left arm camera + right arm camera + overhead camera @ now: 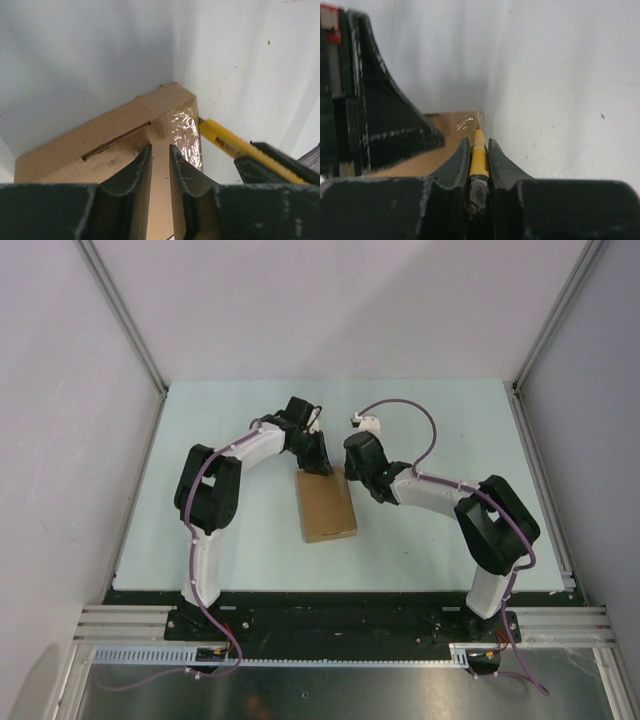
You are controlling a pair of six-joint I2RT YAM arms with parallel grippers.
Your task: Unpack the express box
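We note the left hand (160, 150) with fingers narrowly apart, holding nothing, over the express box (326, 505). The box lies shut at mid-worktop (440, 420). The right hand (479, 146) clamps the utility knife (227, 142), its tip at the tape (185, 135) on the box's end toward the far edge. We judge the cut barely begun, with opening and emptying left.

left fingers (134, 176) slightly apart, right fingers (455, 169) clamped
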